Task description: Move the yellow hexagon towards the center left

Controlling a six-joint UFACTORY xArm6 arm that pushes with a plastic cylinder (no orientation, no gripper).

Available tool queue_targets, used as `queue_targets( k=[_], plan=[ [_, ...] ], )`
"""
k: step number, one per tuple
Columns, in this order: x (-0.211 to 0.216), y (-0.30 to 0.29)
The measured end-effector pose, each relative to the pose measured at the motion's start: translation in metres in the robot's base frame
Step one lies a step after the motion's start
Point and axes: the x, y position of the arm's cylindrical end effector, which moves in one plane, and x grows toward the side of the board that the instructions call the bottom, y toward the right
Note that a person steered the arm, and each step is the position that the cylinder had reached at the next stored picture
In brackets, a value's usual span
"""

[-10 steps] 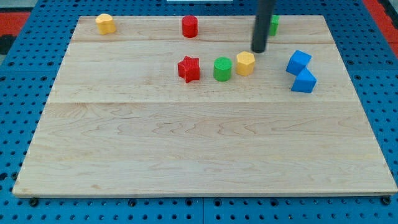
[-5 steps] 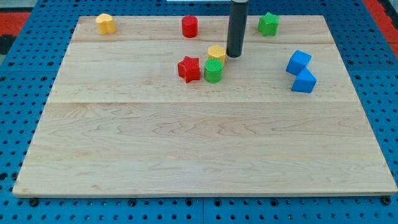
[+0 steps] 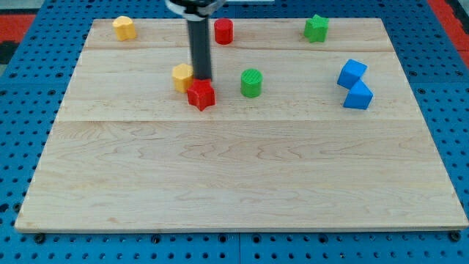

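The yellow hexagon lies on the wooden board, left of the middle in the upper half. My tip is right beside it on its right, touching or nearly touching. The red star sits just below my tip and touches the hexagon's lower right.
A green cylinder stands to the right of my tip. A red cylinder is at the top middle, a yellow block at the top left, a green star at the top right. Two blue blocks lie at the right.
My tip swept left, pushing the yellow hexagon left past the green cylinder. The red star was shoved left and down. The green cylinder shifted slightly.
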Motion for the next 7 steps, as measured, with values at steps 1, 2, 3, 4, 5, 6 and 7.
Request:
queue_targets(
  k=[1, 2, 3, 4, 5, 6, 7],
  plan=[
    [-0.006, -0.042],
    [-0.046, -0.036],
    [-0.037, -0.095],
    [-0.024, -0.129],
    [-0.041, -0.044],
    [-0.016, -0.032],
    [0.013, -0.085]
  ],
)
